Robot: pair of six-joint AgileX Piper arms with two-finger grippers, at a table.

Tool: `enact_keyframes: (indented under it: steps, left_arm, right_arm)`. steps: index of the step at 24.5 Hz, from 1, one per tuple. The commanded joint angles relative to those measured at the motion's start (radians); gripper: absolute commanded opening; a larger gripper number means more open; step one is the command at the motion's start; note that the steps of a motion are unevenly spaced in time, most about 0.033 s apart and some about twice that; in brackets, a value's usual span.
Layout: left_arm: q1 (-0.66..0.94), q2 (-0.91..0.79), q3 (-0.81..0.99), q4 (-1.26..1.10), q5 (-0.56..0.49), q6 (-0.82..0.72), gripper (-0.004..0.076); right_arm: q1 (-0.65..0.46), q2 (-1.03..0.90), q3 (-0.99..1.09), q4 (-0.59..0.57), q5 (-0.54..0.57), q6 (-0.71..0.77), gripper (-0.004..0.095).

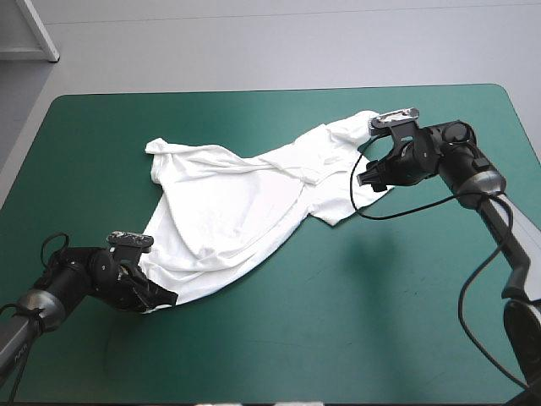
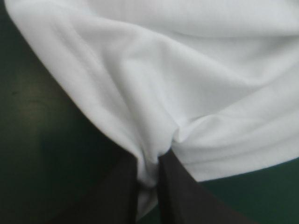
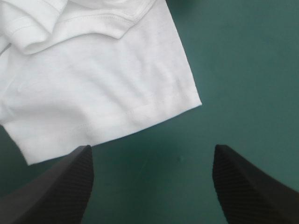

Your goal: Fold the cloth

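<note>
The white T-shirt [image 1: 228, 211] lies loosely spread and wrinkled across the middle of the teal-green table [image 1: 338, 321], running from front left to back right. At its front-left hem my left gripper [image 1: 161, 298] is shut on the T-shirt; the left wrist view shows the cloth [image 2: 187, 84] pinched between the two black fingers [image 2: 117, 196] and gathering into folds there. My right gripper [image 1: 372, 178] stands open at the shirt's right side. A sleeve [image 3: 103, 93] with a stitched hem lies just ahead of its fingers [image 3: 60, 186], not touching them.
Bare teal-green cover [image 3: 233, 70] lies ahead of the right gripper beside the sleeve. The front and right parts of the table hold only the cover. A white panel [image 1: 30, 30] stands beyond the table's back-left corner.
</note>
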Motion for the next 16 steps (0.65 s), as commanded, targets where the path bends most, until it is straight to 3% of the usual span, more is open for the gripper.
enact_keyframes:
  steps: [1, 6, 13, 16]
  left_arm:
    - [-0.005, 0.028, 0.016, -0.052, -0.033, 0.016, 0.0019]
    - [-0.005, 0.028, 0.016, -0.052, -0.021, 0.015, 0.0019]
    - [-0.005, 0.028, 0.016, -0.056, -0.057, 0.011, 0.0019]
    - [-0.005, 0.028, 0.016, -0.056, -0.059, 0.005, 0.0019]
  right_arm:
    - [-0.006, 0.023, -0.028, 0.0, -0.109, -0.008, 0.063]
    - [-0.054, 0.175, -0.049, 0.0, -0.201, 0.004, 0.063]
    - [-0.084, 0.333, -0.135, 0.094, -0.195, -0.034, 0.0625]
    - [-0.084, 0.344, -0.135, 0.183, -0.189, -0.075, 0.0494]
